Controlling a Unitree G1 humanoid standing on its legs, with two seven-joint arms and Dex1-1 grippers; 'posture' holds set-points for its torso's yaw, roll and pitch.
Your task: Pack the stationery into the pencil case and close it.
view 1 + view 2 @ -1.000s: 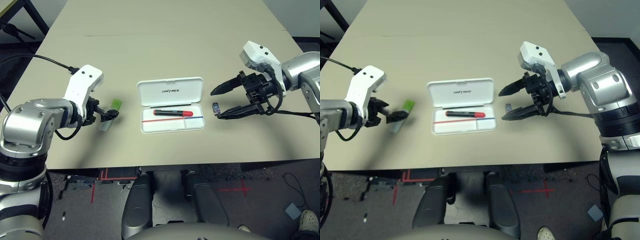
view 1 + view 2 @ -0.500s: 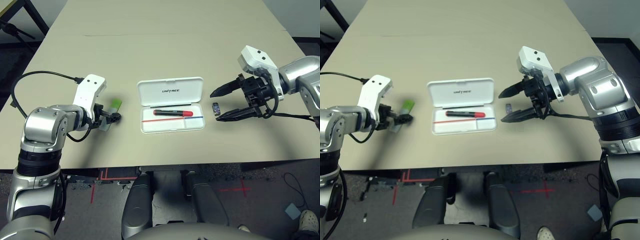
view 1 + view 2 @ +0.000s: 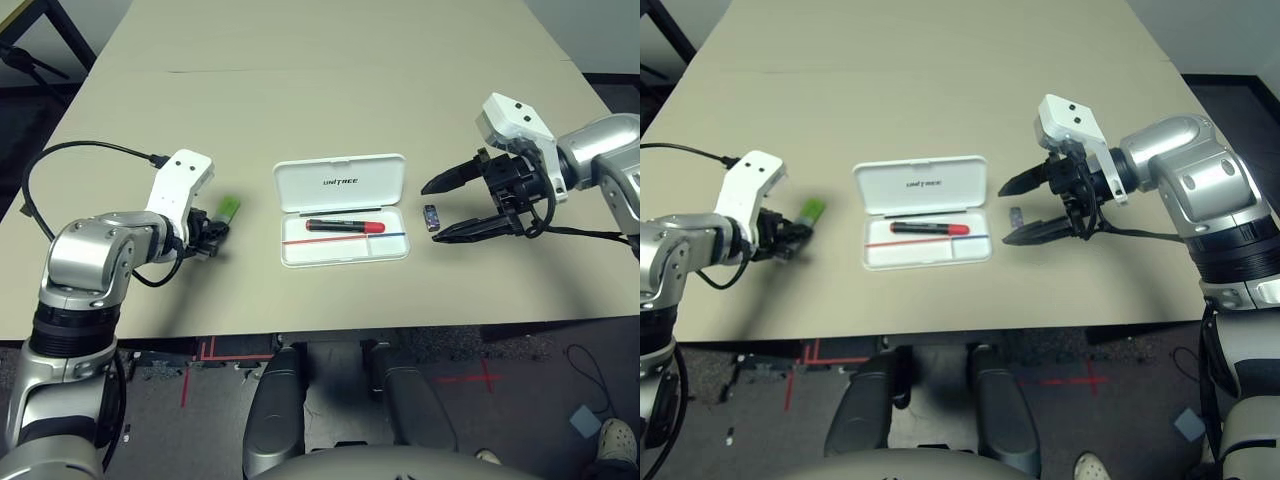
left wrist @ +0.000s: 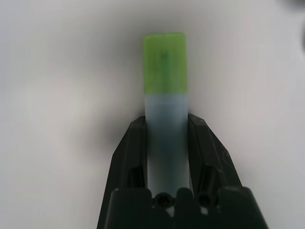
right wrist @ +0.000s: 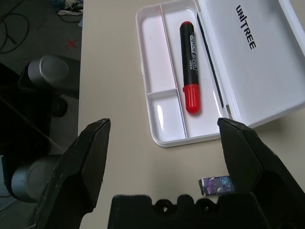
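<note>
Lying open, pencil case [image 3: 343,209] holding marker [image 3: 346,226], left tool [image 4: 167,143] clamping highlighter [image 4: 165,95], right tool [image 3: 432,208] spread wide.

The white pencil case [image 3: 342,209] lies open on the table, lid flat behind, black red-capped marker [image 3: 346,226] inside; the green-capped highlighter [image 4: 165,114] lies to its left; the tiny grey-purple block [image 3: 432,217] just right.

Glossy white plastic pencil case [image 3: 341,184]; matt beige table [image 3: 330,90].
</note>
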